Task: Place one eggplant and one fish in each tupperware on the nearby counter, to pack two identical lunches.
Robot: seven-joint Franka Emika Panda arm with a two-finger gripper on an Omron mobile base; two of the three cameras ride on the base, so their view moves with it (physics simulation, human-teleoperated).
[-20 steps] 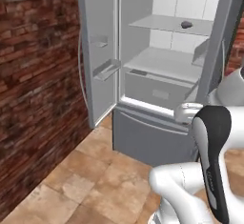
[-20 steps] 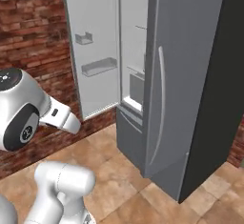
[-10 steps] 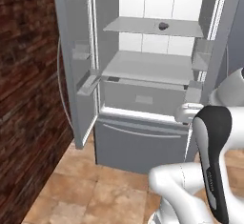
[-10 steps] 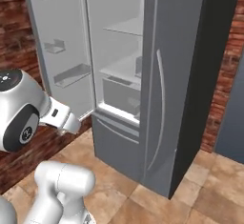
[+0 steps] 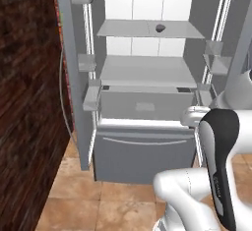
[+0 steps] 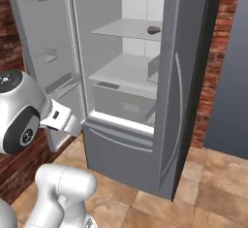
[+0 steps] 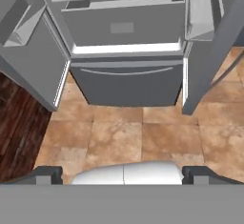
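A small dark eggplant lies alone on the upper shelf of the open fridge, toward the shelf's right side in the left base view; from the right base view it sits near the shelf's right end. Below it come a bare lower shelf, a closed drawer and the freezer drawer. The gripper hangs over the brown tiled floor in front of the fridge, jaws wide apart and holding nothing. A brick wall stands to the left.
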